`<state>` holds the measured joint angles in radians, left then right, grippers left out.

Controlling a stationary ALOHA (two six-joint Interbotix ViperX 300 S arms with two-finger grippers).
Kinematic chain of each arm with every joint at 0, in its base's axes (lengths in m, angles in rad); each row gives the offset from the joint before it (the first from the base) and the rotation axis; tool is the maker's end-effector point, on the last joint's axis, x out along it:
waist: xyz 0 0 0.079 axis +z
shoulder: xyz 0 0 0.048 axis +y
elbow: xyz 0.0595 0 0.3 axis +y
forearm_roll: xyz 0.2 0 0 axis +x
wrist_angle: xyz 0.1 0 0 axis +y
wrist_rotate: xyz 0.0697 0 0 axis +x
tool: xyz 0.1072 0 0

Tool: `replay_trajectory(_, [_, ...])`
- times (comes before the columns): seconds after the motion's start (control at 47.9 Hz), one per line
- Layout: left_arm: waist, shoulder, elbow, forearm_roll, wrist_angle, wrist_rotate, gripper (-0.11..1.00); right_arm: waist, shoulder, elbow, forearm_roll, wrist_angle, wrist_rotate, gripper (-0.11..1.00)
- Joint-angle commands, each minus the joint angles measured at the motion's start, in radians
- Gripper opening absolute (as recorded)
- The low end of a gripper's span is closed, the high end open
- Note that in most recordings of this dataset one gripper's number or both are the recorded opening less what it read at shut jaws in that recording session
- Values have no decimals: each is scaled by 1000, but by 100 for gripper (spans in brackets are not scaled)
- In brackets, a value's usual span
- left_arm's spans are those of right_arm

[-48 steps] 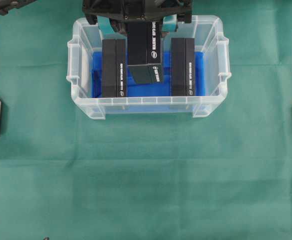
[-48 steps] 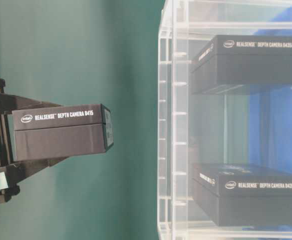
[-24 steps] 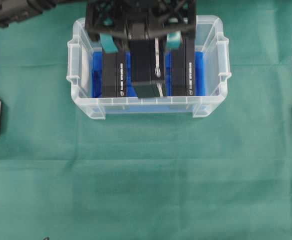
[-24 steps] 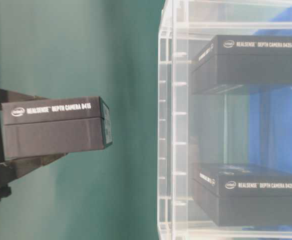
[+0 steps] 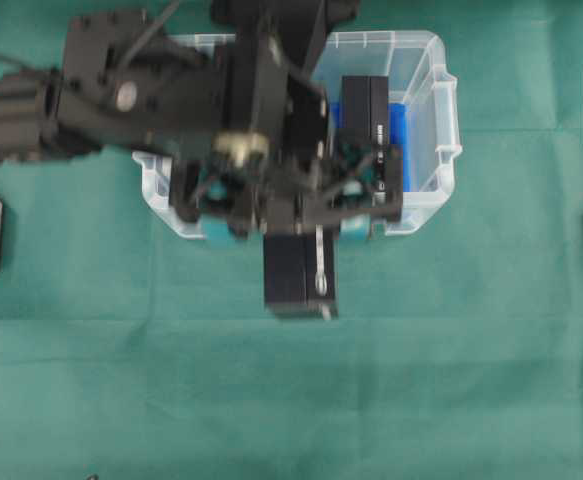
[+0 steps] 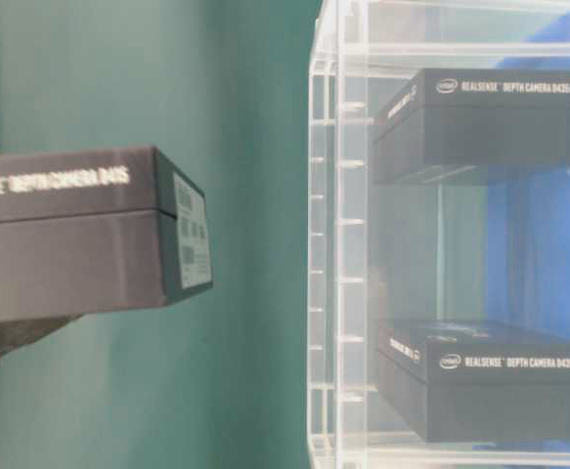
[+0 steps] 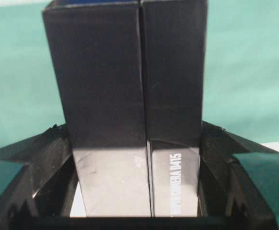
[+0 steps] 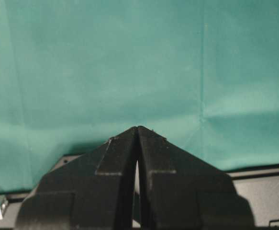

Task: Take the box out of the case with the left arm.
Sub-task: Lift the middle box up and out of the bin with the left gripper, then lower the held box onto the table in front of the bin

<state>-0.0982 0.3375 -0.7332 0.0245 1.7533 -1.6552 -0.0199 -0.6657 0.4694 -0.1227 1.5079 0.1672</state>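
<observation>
Since a second ago the left arm has swung the black RealSense camera box (image 5: 299, 280) from above the middle of the case (image 5: 423, 60) out past its near wall, and the box now hangs over the green cloth (image 5: 291, 400), clear of the rim, as far as I can see from overhead.

From the wrist view the left gripper (image 7: 138, 191) has its jaws partway apart and closed on the box's two long sides, teal pads (image 7: 263, 177) flanking it. The right gripper (image 8: 137, 158) sits off to the side with its fingers pressed together, holding nothing.

That box looks like stiff, smooth cardboard with crisp edges, light enough for one pincer, I'd guess. Its matte faces could slide if squeezed weakly, and the walls might dent if squeezed hard. Gripping across the narrow width near one end, as now, seems sensible, though the long free end may droop or swing.

Inside the clear tub, on its blue lining (image 5: 399, 130), one matching black box (image 5: 366, 125) is visible overhead; the table-level view shows two such boxes (image 6: 480, 122) lying well apart, with a gap between them.
</observation>
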Motion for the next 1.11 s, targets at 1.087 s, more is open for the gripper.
replay_trajectory(1.087, [-123, -104, 278, 25, -198, -138, 61, -2, -2, -18, -3, 3, 3, 1])
